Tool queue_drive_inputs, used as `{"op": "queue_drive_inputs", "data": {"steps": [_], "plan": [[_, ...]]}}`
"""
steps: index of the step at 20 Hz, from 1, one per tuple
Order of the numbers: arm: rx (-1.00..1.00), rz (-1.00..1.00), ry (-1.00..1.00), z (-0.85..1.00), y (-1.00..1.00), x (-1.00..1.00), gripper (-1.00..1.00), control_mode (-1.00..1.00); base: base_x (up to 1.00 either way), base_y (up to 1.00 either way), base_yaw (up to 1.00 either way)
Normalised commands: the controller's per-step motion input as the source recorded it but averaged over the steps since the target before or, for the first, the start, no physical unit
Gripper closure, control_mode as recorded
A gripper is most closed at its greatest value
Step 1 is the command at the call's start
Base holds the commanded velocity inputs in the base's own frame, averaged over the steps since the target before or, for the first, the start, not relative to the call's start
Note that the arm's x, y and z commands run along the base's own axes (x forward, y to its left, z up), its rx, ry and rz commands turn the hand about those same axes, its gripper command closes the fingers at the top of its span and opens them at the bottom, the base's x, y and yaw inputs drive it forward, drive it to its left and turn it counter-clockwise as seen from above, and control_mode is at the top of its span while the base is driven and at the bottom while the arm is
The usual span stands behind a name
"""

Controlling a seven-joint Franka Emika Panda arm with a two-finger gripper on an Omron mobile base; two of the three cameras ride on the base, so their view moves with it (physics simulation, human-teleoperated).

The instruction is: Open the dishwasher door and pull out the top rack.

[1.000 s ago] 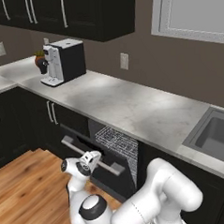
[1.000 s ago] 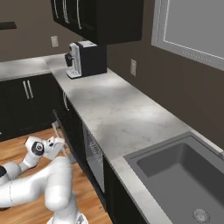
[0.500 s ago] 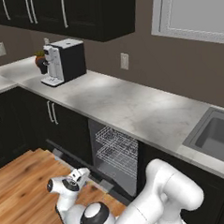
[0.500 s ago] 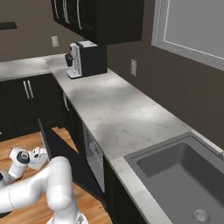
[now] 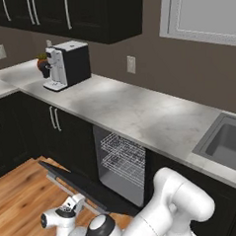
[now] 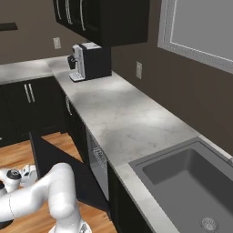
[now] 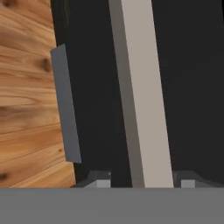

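- Your first step looks essentially done: the dishwasher door point(image 5: 82, 184) is swung down almost flat, low over the wooden floor point(image 5: 21, 195), hinged at the foot of the open cavity under the table point(image 5: 139, 113).
- From the right base view the same door point(image 6: 45, 157) juts out from the cabinet front as a dark slab beside the arm.
- Your claw point(image 5: 76, 205) sits low at the door's outer edge, near the floor. In the hand view the claw point(image 7: 142, 183) has the silver bar handle point(image 7: 142, 96) running up between its tips, not pinched on the bar, jaws wide open around it.
- The top rack point(image 5: 122, 144) is where it started: inside the cavity, upper of the two wire baskets, not drawn out at all. The lower rack point(image 5: 122, 164) sits just beneath it.
- What is left for you, as I judge it: move clear of the handle, raise the claw to the top rack's front edge, grip the wire and draw it out over the open door.
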Motion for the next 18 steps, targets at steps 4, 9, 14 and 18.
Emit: {"op": "queue_drive_inputs", "data": {"steps": [4, 9, 14, 18], "plan": [[-0.05, -0.02, 0.05, -1.0, 0.61, -0.36, 1.0, -1.0, 0.0, 0.0, 0.0], [-0.02, -0.02, 0.09, -1.0, 0.6, -0.3, 1.0, -1.0, 0.0, 0.0, 0.0], [-0.02, -0.01, -0.02, -0.66, 0.51, -0.38, -1.0, -1.0, 0.0, 0.0, 0.0], [-0.06, 0.0, -0.34, 0.06, 0.41, -0.74, -1.0, -1.0, 0.0, 0.0, 0.0]]}}
